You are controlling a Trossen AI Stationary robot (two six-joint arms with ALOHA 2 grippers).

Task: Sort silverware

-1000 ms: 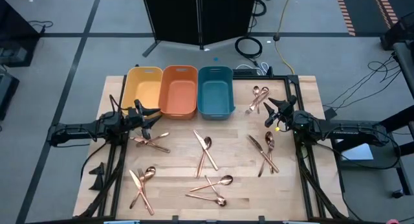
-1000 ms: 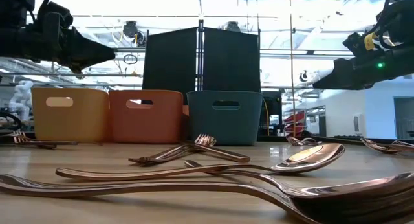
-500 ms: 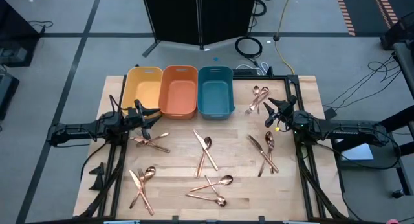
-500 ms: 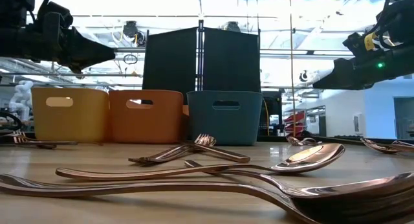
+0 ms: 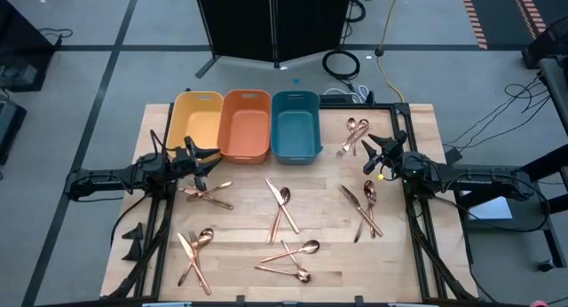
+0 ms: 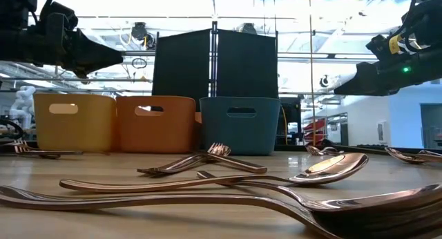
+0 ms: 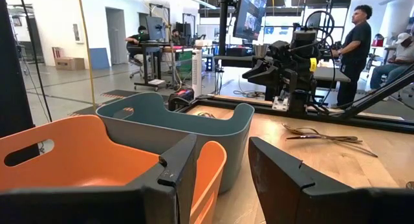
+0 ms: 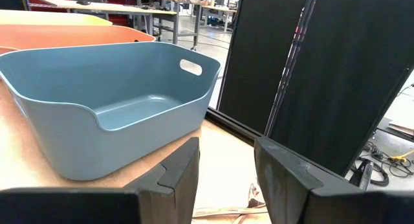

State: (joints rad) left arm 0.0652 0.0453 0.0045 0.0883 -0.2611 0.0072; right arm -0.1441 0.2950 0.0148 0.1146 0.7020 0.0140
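The copper silverware lies flat on the wooden table in loose clusters: by the left arm (image 5: 206, 194), mid-table (image 5: 282, 208), on the right (image 5: 366, 205), at the far right (image 5: 357, 134), near left (image 5: 193, 254) and near middle (image 5: 288, 258). My left gripper (image 5: 209, 159) hovers open at the table's left side, level, with nothing between its fingers (image 7: 176, 164). My right gripper (image 5: 371, 152) hovers open at the right side, also with nothing in it; its fingers (image 8: 183, 164) point toward the teal bin (image 8: 110, 101).
Three plastic bins stand side by side at the far edge: yellow (image 5: 197, 121), orange (image 5: 246, 122) and teal (image 5: 295, 122). Black panels stand behind the table (image 6: 214, 63). People stand in the room beyond (image 7: 356, 49). Bare wood shows between the clusters.
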